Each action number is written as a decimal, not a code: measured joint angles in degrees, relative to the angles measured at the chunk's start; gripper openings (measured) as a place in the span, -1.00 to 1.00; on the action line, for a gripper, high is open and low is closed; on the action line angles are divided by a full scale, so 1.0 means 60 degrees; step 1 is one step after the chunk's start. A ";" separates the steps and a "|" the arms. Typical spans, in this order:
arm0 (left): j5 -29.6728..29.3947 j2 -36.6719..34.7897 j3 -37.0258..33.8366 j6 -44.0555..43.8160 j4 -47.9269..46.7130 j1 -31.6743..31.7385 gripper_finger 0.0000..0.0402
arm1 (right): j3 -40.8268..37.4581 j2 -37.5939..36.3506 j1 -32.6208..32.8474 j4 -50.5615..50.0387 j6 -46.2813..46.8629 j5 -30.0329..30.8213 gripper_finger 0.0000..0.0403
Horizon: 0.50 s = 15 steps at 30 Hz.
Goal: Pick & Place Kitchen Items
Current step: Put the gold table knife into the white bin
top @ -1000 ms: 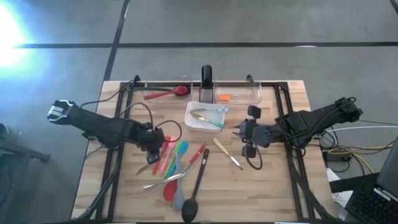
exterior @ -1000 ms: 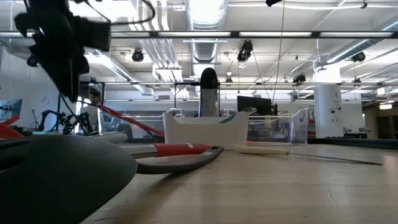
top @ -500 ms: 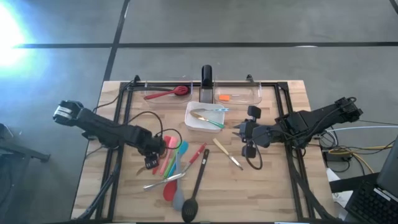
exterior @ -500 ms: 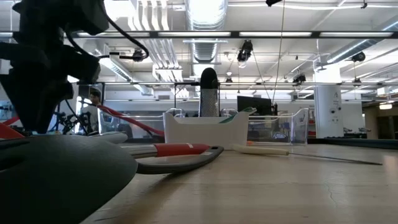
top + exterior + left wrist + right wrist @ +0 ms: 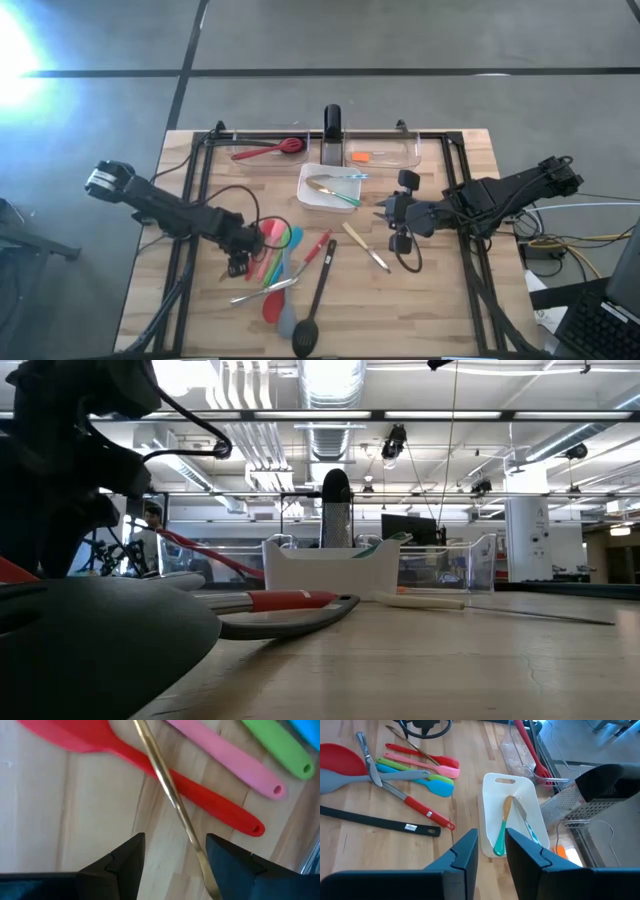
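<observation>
On the table's left half: left gripper (image 5: 237,258) low over the utensil pile, fingers apart, holding nothing.

Left wrist view: one thin gold-coloured utensil (image 5: 172,805) lies between the spread fingers (image 5: 127,855), crossing one red spatula (image 5: 150,762); beside these, one pink spoon (image 5: 235,765) and one green spoon (image 5: 280,750). White dish (image 5: 492,817) holds two utensils. Right gripper (image 5: 385,214) hangs beside the dish, fingers slightly parted, empty. Two clear bins (image 5: 385,152) at the far edge.

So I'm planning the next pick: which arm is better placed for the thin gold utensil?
Left. The left gripper hangs open directly over the gold utensil; the right gripper waits beside the white dish.
</observation>
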 joint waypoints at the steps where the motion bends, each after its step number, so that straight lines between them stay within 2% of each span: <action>1: 0.0026 0.0000 -0.0080 0.0002 0.0183 -0.0018 0.06 | 0.0000 0.0000 0.0000 0.0000 0.0000 0.0000 -0.54; 15: 0.0188 -0.0014 -0.1139 -0.0484 0.2049 -0.0154 0.06 | 0.0000 0.0000 0.0000 0.0000 0.0000 0.0000 -0.62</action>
